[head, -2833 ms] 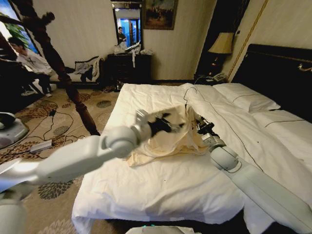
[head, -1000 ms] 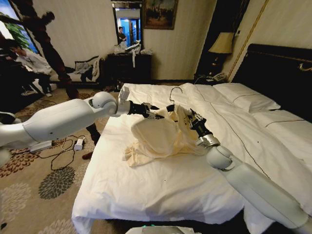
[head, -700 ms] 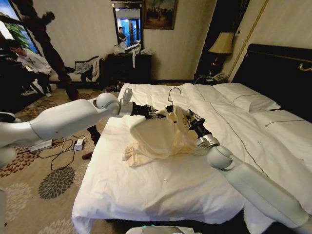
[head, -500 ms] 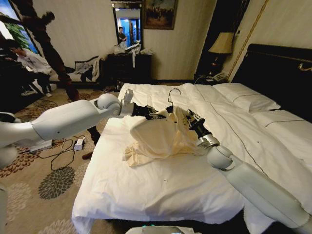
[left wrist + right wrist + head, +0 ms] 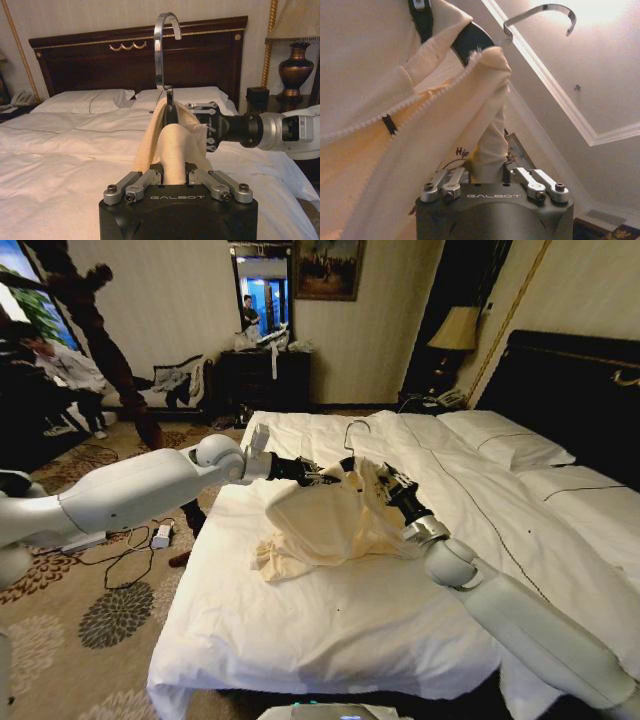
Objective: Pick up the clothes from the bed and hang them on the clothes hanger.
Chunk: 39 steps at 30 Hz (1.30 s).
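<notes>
Since the earliest frame the left arm has swung from low across the foreground to reach over the left edge of the bed (image 5: 330, 640), and the shirt (image 5: 325, 520) has remained a raised drape; over the last second little has shifted.

Left gripper (image 5: 322, 477) is above the middle of the bed, fingers pinched on a fold of the cream cloth, as the left wrist view confirms (image 5: 175, 175). Right gripper (image 5: 385, 485) faces it from the headboard side, fingers opening around a fold of fabric (image 5: 487, 170).

Between the two, the hanger (image 5: 167, 107) stands upright with the collar gathered round its neck and the metal hook (image 5: 357, 426) clear above the cloth. One black shoulder shows bare in the right wrist view (image 5: 470, 40), so the hanging is judged incomplete.

Handling assessment: the shirt is light, limp and unresisting; it will sag and slide off a smooth hanger arm unless drawn fully over. Best purchase is at the collar seam or shoulder hem, where the cloth is doubled. Its lower part trails on the duvet.

Surroundings: pillows (image 5: 505, 445) lie side by side toward the headboard (image 5: 570, 380); a lamp (image 5: 455, 330) stands beyond the far corner. Nothing on the bed obstructs either arm; the close-set grippers are the chief collision risk.
</notes>
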Available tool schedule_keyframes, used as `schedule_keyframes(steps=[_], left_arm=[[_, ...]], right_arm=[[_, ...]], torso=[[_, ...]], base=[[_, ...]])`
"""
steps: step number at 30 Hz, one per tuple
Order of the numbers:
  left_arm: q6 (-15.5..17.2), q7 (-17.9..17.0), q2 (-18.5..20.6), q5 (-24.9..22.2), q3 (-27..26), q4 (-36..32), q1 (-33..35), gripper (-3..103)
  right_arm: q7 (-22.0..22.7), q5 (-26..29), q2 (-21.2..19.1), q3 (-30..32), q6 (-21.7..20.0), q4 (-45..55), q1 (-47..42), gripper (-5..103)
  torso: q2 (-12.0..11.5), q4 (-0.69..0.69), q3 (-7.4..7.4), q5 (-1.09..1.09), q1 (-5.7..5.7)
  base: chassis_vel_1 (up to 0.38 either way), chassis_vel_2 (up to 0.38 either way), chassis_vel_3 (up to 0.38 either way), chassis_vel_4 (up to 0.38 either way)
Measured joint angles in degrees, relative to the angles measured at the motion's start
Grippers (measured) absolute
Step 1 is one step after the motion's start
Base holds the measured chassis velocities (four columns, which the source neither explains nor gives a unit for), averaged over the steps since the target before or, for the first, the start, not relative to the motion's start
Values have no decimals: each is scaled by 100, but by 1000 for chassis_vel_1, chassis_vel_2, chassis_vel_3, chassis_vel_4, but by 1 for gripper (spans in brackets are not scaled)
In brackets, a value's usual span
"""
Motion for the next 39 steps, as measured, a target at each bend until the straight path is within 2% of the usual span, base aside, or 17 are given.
schedule_keyframes(steps=[2,4,7,8,11,13,16,22,25,26,28,30,32,34,36,37,39], left_arm=[[-28,-46,3,27,-91,-5,99,18],[-37,-63,14,38,-123,-18,144,18],[-75,-98,67,151,-231,-32,304,18],[-75,-98,67,151,-231,-32,304,18],[-100,-172,104,219,-399,-20,493,18],[-108,-192,113,238,-451,-14,541,18],[-134,-277,132,268,-596,-4,673,18],[-138,-365,215,270,-831,-50,785,18],[-147,-427,317,264,-1009,-79,864,18],[-147,-427,317,264,-1009,-79,864,18],[-148,-483,401,258,-1125,-123,936,18],[-151,-522,461,256,-1217,-180,1011,18],[-155,-541,506,256,-1272,-218,1065,18],[-184,-677,635,267,-1530,-340,1349,18],[-193,-758,725,262,-1715,-428,1521,18],[-193,-758,725,262,-1715,-428,1521,18],[-195,-823,812,256,-1883,-521,1661,18]], right_arm=[[3,24,-17,2,-22,44,5,46],[13,57,-23,10,-45,73,8,46],[50,151,-116,42,-103,194,14,62],[50,151,-116,42,-103,194,14,62],[55,289,-258,122,-146,325,-48,79],[54,324,-292,146,-161,367,-76,79],[25,389,-384,186,-180,451,-151,94],[9,716,-420,344,-163,488,-351,100],[102,1521,-569,604,-152,664,-824,100],[102,1521,-569,604,-152,664,-824,100],[234,2092,-584,827,-125,798,-1203,100],[421,2597,-476,1066,-98,878,-1569,100],[488,2869,-373,1264,-97,903,-1836,100],[545,3635,201,2043,-23,938,-2719,100],[505,3891,564,2488,69,949,-3168,100],[505,3891,564,2488,69,949,-3168,100],[354,3931,932,2954,164,992,-3624,100]], torso=[[1,-1,0,1,0],[1,-2,0,1,0],[1,1,0,-1,0],[1,1,0,-1,0],[1,-1,0,-1,0],[0,-1,0,0,0],[1,-1,0,-1,0],[1,0,0,0,0],[1,1,0,-1,0],[1,1,0,-1,0],[1,-1,0,-1,0],[1,0,0,-2,0],[1,0,0,1,0],[0,-1,0,0,0],[1,-2,-1,0,0],[1,-2,-1,0,0],[1,1,0,1,0]], base=[[0,0,0,0],[0,0,0,0],[0,0,0,0],[0,0,0,0],[0,0,0,0],[0,0,0,0],[0,0,0,0],[0,0,0,0],[0,0,0,0],[0,0,0,0],[0,0,0,0],[0,0,0,0],[0,0,0,0],[0,0,0,0],[0,0,0,0],[0,0,0,0],[0,0,0,0]])
